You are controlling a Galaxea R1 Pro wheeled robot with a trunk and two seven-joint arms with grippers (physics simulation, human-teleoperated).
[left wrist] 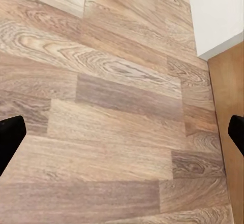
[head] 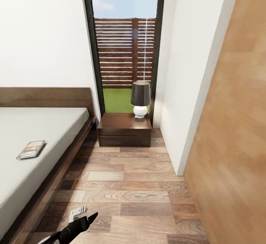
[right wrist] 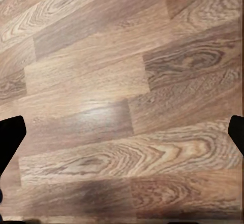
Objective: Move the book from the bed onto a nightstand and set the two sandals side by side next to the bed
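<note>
Here, left tool (left wrist: 122,137) wide open, holding nothing.

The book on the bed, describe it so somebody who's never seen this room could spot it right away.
Start at the big low bed along the left wall, with its dark wooden frame and pale mattress. The book lies flat on the mattress near the side edge. It is a thin, light-covered paperback, the one object on that plain surface.
</note>
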